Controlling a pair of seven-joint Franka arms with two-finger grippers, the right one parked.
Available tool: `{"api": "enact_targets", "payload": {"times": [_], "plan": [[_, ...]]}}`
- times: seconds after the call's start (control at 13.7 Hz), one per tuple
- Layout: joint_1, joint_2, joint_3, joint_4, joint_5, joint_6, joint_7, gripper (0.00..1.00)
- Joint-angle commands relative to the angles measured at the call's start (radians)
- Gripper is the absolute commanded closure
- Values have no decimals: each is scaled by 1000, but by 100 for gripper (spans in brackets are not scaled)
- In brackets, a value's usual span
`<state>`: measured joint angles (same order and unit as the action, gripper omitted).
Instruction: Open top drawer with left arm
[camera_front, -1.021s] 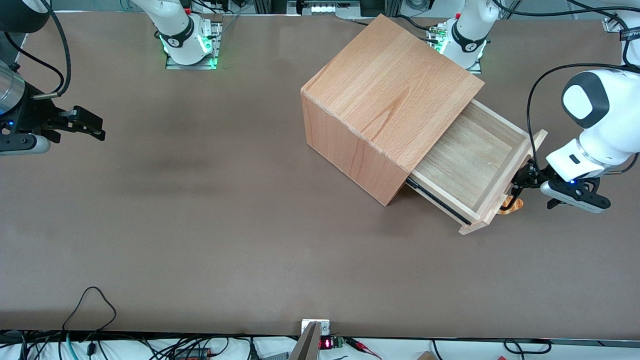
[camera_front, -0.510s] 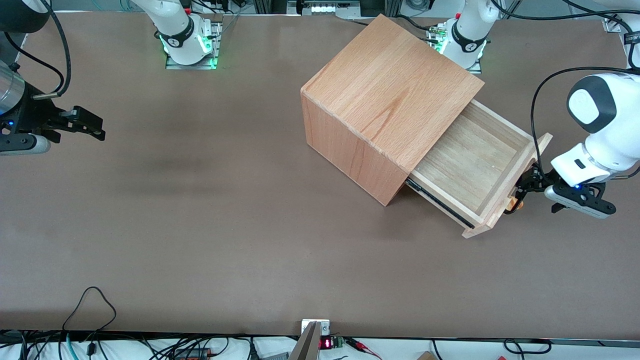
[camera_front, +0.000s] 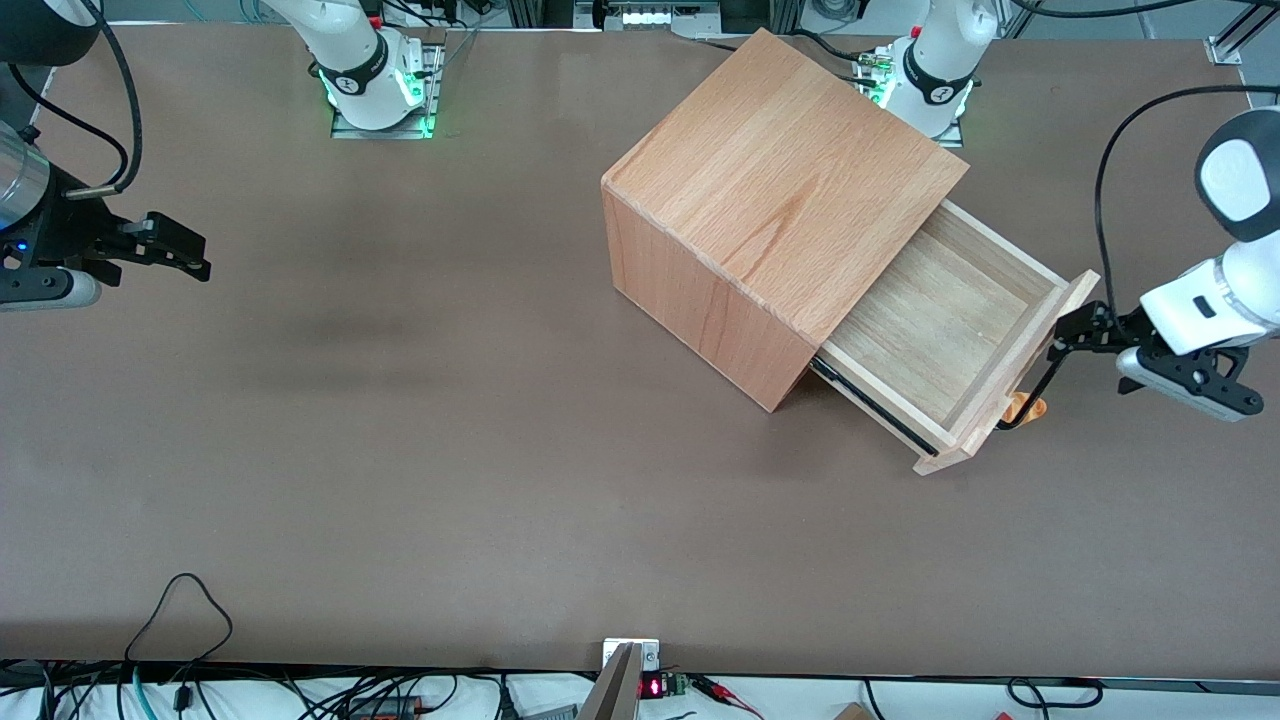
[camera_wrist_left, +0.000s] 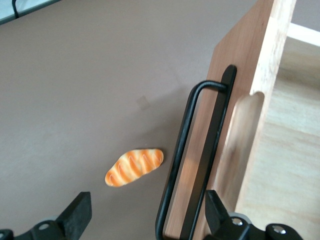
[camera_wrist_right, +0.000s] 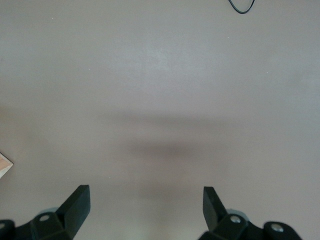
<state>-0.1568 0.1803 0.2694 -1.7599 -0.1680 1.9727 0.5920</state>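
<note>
The top drawer (camera_front: 950, 330) stands pulled well out of the large wooden cube (camera_front: 780, 180), its pale plank floor bare. Its thin black wire handle (camera_front: 1030, 395) (camera_wrist_left: 195, 160) sticks out from the flat wooden front (camera_wrist_left: 250, 75). The left arm (camera_front: 1230, 260) holds its black gripper (camera_front: 1075, 335) (camera_wrist_left: 146, 205) just in front of the drawer front, open. The handle passes between the spread fingers (camera_wrist_left: 77, 215), nearer to one finger, and neither finger touches it.
A small orange bread-shaped toy (camera_front: 1025, 408) (camera_wrist_left: 134, 166) lies on the brown table (camera_front: 400, 400) just in front of the drawer front, under the handle. Cables (camera_front: 180, 600) run along the table edge nearest the front camera.
The gripper has drawn back from the drawer front toward the working arm's end of the table, and the arm's upper segments swung outward. The drawer barely shifted.
</note>
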Motion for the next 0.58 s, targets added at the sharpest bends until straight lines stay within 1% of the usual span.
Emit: {"api": "enact_targets", "payload": {"times": [0.0, 0.15, 0.29, 0.51], "plan": [[-6, -60, -1, 13, 83, -83, -91, 0], [-10, -97, -4, 43, 117, -148, -177, 0], [-12, -114, -4, 86, 122, -240, -253, 0], [-13, -134, -12, 131, 169, -336, -365, 0]]}}
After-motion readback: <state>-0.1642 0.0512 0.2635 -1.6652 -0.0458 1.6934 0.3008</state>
